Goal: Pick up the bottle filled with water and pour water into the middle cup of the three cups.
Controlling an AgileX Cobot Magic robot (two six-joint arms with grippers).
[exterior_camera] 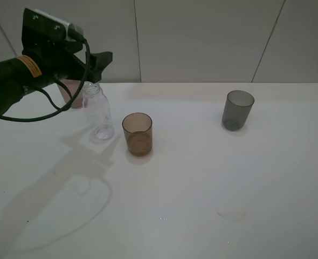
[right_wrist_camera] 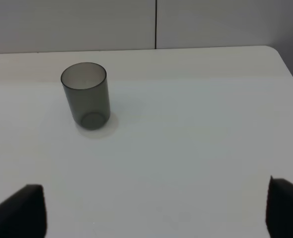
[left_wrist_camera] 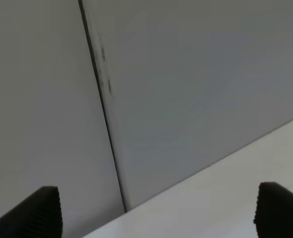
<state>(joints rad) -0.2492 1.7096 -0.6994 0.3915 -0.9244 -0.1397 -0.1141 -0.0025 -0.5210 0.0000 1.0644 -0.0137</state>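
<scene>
The clear bottle [exterior_camera: 98, 111] stands upright on the table, with no gripper holding it. Just right of it is the amber middle cup [exterior_camera: 137, 134], with liquid showing in its bottom. The pinkish cup [exterior_camera: 73, 95] stands behind the bottle, partly hidden by the arm and its cable. The smoky grey cup [exterior_camera: 237, 109] [right_wrist_camera: 86, 95] is far to the right. My left gripper [exterior_camera: 98, 59] [left_wrist_camera: 161, 218] hangs open above and behind the bottle, facing the wall, with nothing between its fingers. My right gripper [right_wrist_camera: 154, 213] is open and empty, short of the grey cup.
The white table [exterior_camera: 213, 183] meets a panelled wall [exterior_camera: 202, 38] along its back edge. The left arm's black cable [exterior_camera: 67, 105] loops down beside the bottle. The table's right corner [right_wrist_camera: 273, 49] lies beyond the grey cup.
</scene>
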